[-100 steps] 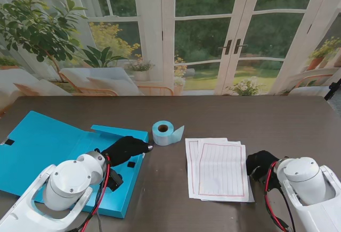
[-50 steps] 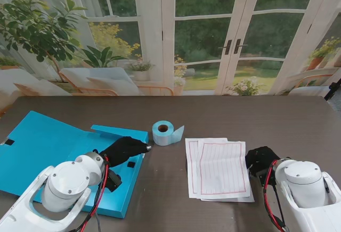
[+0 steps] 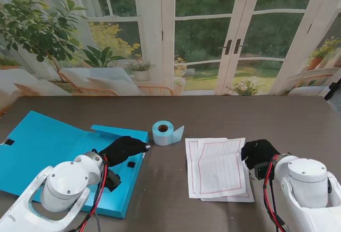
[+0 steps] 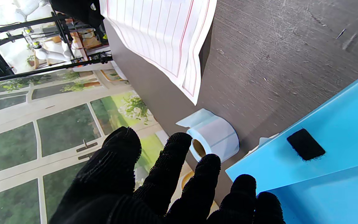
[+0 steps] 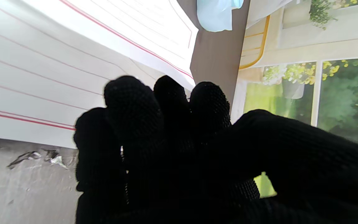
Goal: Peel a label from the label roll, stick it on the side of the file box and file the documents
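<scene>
The file box (image 3: 48, 152) lies open at nine o'clock on the surface (image 3: 213, 112). Above its right flap hovers the left hand (image 3: 123, 148), fingers spread, empty. Reach on toward one o'clock, pinching only the loose tail of the label roll (image 3: 163, 132), which points to three o'clock, core axis upright. The right hand (image 3: 258, 153) seems curled, touching the documents (image 3: 218, 168), long axis twelve-to-six; grip unclear.

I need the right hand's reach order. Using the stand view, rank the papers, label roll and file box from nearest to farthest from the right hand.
1. Papers: just left of the right hand, at its fingertips.
2. Label roll: beyond the papers, farther left and farther from me.
3. File box: far left, under the left hand.
</scene>
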Controlling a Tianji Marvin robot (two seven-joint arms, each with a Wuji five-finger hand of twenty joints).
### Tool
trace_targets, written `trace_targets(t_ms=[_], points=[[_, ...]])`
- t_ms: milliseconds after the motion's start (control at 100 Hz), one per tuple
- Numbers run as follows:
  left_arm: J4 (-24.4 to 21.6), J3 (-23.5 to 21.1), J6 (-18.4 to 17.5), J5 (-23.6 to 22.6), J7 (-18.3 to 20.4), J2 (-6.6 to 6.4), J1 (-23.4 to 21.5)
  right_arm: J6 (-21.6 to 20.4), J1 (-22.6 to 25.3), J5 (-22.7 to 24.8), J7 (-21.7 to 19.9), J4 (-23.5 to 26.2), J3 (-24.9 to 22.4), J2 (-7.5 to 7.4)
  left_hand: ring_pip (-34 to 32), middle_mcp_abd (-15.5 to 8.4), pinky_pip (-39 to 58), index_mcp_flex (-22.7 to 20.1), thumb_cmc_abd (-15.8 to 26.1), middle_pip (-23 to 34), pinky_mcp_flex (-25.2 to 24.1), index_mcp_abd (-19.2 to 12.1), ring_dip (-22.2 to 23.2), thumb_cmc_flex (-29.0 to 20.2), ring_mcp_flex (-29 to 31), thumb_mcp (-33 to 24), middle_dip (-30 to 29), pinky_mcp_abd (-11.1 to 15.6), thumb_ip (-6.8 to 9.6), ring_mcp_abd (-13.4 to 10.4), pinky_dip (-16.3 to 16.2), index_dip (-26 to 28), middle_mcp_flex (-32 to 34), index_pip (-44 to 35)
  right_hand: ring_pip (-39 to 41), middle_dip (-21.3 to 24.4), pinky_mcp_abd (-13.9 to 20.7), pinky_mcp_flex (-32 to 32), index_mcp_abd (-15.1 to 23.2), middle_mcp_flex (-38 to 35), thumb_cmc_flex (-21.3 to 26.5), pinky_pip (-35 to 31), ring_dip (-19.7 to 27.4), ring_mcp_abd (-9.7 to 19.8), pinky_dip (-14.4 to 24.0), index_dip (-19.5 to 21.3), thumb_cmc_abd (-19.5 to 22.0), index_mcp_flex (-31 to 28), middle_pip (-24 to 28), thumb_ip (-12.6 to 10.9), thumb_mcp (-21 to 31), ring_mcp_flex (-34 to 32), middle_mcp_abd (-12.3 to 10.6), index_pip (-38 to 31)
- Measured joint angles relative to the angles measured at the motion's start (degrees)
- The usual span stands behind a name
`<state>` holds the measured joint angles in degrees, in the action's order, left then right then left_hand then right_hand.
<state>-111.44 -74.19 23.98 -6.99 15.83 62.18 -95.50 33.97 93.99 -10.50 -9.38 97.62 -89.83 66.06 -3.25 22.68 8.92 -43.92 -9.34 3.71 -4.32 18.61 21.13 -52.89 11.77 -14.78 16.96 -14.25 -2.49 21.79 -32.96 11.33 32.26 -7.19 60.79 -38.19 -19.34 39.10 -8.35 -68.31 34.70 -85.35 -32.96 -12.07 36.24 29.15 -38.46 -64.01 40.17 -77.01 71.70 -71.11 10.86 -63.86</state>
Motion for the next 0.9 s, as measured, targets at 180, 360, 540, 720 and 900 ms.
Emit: trace_targets(t_ms=[180,360,540,720,900], points=[[0.0,-0.32,-0.39,0.17,-0.15,0.02,-0.37,2.21,0.95,0.96,-0.19,2.58,-0.43,0.07,0.0,0.0,0.0,0.0,0.0,0.0,0.0,0.02,0.0,0.0,0.0,0.0,0.0,0.01,0.0,0.0,0.0,0.0,0.0,0.01,0.34,-0.67,-0.01,0.0,-0.12,0.0,0.0,0.0,0.0,-0.02,0.0,0.24,0.0,0.0,-0.01,0.0,0.01,0.0,0.05,0.03],[0.0,-0.81,-0.58,0.36,-0.21,0.06,-1.02,3.19,1.7,-0.05,-0.1,3.6,-0.84,0.09,0.0,0.0,0.0,0.01,0.01,0.0,0.0,0.06,0.0,0.0,0.0,0.0,0.0,0.02,0.0,0.0,0.0,0.0,-0.01,0.04,0.36,-0.83,-0.13,0.0,-0.3,0.0,1.1,0.0,0.0,-0.09,0.0,0.57,-0.1,0.0,-0.02,0.0,0.03,0.0,0.18,0.08],[0.12,-1.12,-1.11,0.56,-0.2,0.06,-1.4,3.83,1.62,0.91,-1.13,3.58,-0.15,-0.17,0.0,0.0,0.0,0.01,0.01,0.0,0.0,0.51,0.0,0.01,-0.01,0.64,0.0,0.02,0.0,0.0,0.0,0.0,-0.01,0.06,0.36,-1.41,-0.13,0.0,-0.3,0.0,1.06,0.0,0.0,-0.09,0.0,0.64,-0.1,0.0,-0.03,0.0,0.03,0.0,0.18,0.11],[0.16,-1.9,-2.0,0.88,-0.53,0.18,-2.25,4.66,1.34,0.71,-1.65,3.5,0.39,-0.24,0.0,0.0,0.0,0.01,0.01,0.0,0.0,0.53,0.0,0.01,-0.01,0.85,0.0,0.03,0.0,0.0,0.0,0.0,-0.01,0.06,0.36,-1.42,-0.13,0.0,-0.3,0.0,1.06,0.0,0.0,-0.1,0.48,0.64,-0.1,0.0,-0.03,0.0,0.03,0.0,0.18,0.11],[0.54,-2.56,-3.28,1.46,-0.75,0.27,-2.97,5.31,1.33,0.26,-1.76,3.6,0.6,-0.25,0.0,0.0,0.0,0.01,0.01,0.0,0.0,0.53,0.0,0.01,-0.01,0.89,0.0,0.04,0.0,0.0,0.0,0.0,-0.01,0.07,0.36,-1.42,-0.13,0.0,-0.3,0.0,1.06,0.0,0.0,-0.1,0.57,0.64,-0.1,0.0,-0.03,0.0,0.03,0.0,0.19,0.11]])
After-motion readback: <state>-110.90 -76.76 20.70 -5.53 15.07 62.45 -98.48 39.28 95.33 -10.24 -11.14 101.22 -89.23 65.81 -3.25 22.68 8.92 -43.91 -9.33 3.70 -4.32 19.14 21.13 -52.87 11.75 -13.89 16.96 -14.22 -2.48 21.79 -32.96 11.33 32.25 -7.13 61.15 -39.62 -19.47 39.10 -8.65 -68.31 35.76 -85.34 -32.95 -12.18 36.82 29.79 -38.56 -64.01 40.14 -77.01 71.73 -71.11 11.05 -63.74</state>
